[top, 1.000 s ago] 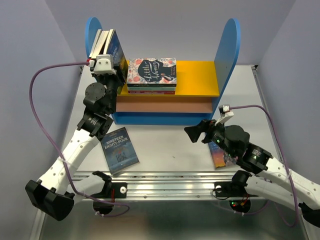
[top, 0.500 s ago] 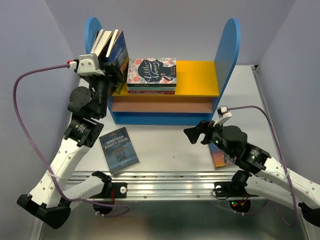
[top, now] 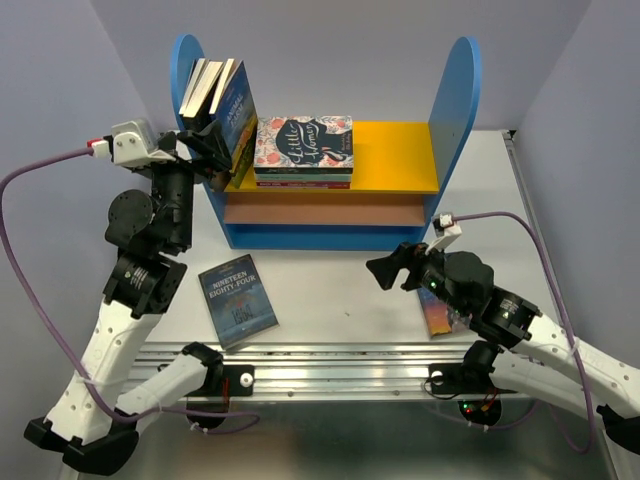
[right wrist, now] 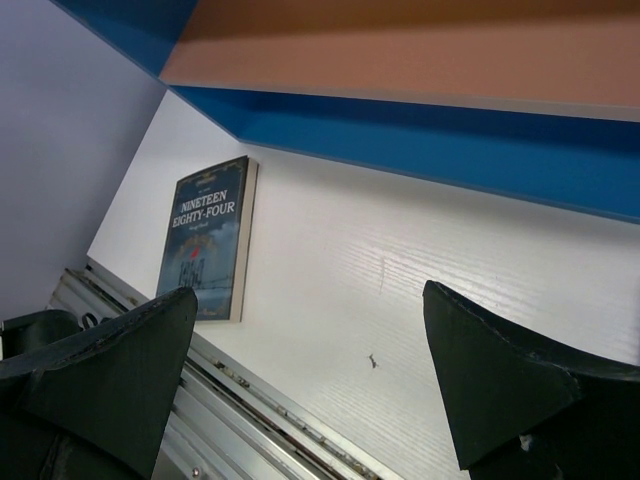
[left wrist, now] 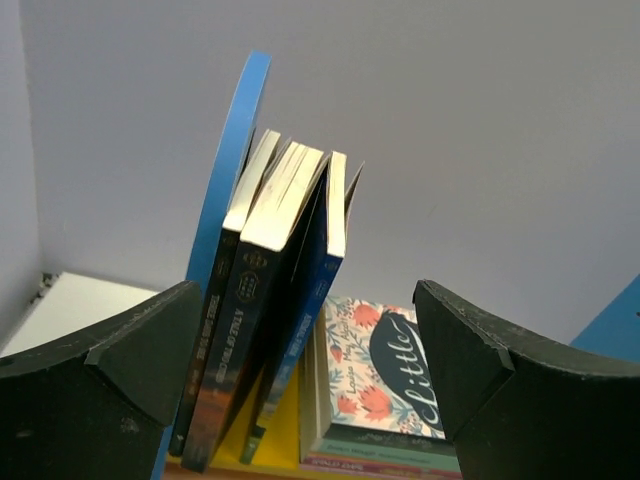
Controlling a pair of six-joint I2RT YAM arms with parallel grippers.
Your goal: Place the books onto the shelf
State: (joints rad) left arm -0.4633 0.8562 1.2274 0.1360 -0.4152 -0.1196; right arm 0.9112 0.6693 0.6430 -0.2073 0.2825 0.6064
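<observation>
From above, I see my left pincer (top: 210, 155) spread wide and empty beside 3 upright books (top: 222, 95) leaning on the shelf's (top: 455, 90) left panel. My right pincer (top: 385, 270) gapes empty over the table (top: 330, 290), where Nineteen Eighty-Four (top: 238, 300) lies flat. Left wrist: the books stand between wide fingers, clear of both. Right wrist: wide fingers frame bare tabletop near the shelf's blue base.

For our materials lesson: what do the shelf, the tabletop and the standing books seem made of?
The shelf looks like painted board: flat matt colour, clean-cut edges. The tabletop is probably white laminate or painted wood, with faint grain lines. The standing books are paper: cream page edges between thin card-like covers.
</observation>
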